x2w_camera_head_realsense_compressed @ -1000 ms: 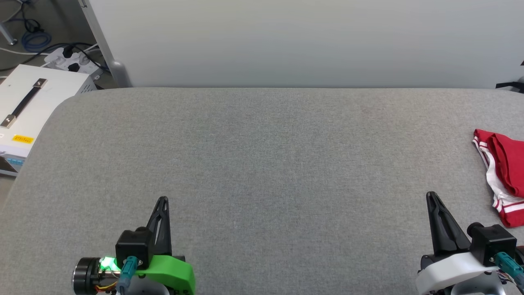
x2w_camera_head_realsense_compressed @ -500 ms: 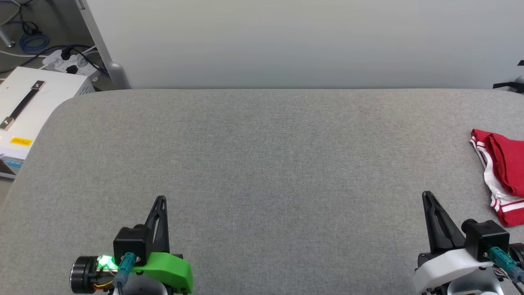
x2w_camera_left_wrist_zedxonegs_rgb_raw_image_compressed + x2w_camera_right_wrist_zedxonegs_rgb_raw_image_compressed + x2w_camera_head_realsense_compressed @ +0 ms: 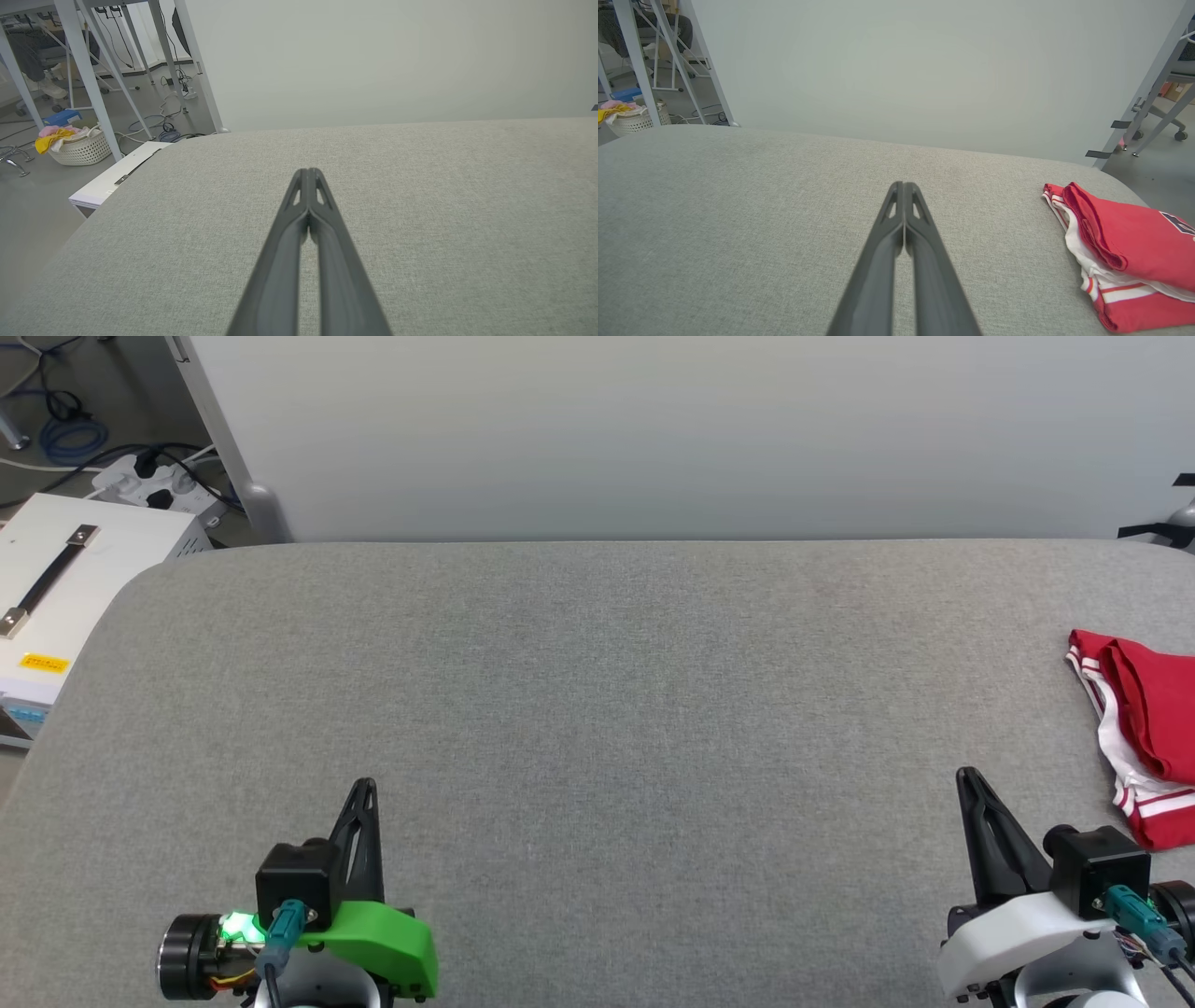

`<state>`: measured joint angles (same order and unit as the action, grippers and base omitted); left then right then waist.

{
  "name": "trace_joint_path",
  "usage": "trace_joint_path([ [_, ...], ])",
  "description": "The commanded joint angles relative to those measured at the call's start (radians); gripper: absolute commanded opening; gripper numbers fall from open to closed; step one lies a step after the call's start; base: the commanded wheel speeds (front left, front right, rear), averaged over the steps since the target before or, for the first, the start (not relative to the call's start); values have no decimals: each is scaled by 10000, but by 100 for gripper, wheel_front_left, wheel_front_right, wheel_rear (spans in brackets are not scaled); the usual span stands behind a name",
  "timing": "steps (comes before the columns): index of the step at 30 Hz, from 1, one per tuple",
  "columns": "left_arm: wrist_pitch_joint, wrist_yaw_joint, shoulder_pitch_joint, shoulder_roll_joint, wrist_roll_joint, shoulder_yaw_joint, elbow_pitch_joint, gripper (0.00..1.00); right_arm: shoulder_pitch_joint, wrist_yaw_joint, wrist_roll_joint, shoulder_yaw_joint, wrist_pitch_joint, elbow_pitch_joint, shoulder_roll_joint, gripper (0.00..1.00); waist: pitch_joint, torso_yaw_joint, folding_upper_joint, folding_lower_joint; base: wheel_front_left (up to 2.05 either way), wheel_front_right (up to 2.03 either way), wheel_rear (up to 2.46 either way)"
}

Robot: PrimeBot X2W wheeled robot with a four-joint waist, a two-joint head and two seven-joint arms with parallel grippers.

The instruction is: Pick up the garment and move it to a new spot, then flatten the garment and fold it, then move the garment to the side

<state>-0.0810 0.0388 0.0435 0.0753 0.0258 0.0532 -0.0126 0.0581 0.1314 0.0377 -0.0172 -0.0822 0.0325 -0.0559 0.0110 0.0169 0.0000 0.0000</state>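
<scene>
The garment (image 3: 1144, 728) is a red shirt with white and striped trim, lying folded at the right edge of the grey padded table (image 3: 597, 709); part of it runs off the head view. In the right wrist view the garment (image 3: 1125, 252) lies to the right of my fingers, a dark print showing at its far right. My right gripper (image 3: 966, 777) is shut and empty, hovering left of the garment and apart from it. My left gripper (image 3: 364, 786) is shut and empty over the table's near left. Each wrist view shows its gripper (image 3: 308, 171) (image 3: 903, 185) with fingers pressed together.
A pale partition wall (image 3: 653, 429) stands behind the table. A white box with a handle (image 3: 56, 588) and a power strip with cables (image 3: 149, 476) sit on the floor at left. A laundry basket (image 3: 79, 144) stands beyond on the floor.
The whole head view has shifted slightly, so the camera moved. Both grippers stay shut and the garment lies as before.
</scene>
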Motion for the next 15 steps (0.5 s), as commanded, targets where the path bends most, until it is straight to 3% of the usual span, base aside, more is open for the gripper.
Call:
trace_joint_path([
  [1, 51, -75, -224, -53, -93, -71, 45, 0, -187, -5, -77, 27, 70, -53, 23, 0, -5, -7, 0, 0, 0, 0, 0],
  [15, 348, -198, -307, -130, -158, -252, 77, 0, -341, -6, -194, 83, 365, -160, 36, 0, -46, -71, 0, 0, 0, 0, 0],
])
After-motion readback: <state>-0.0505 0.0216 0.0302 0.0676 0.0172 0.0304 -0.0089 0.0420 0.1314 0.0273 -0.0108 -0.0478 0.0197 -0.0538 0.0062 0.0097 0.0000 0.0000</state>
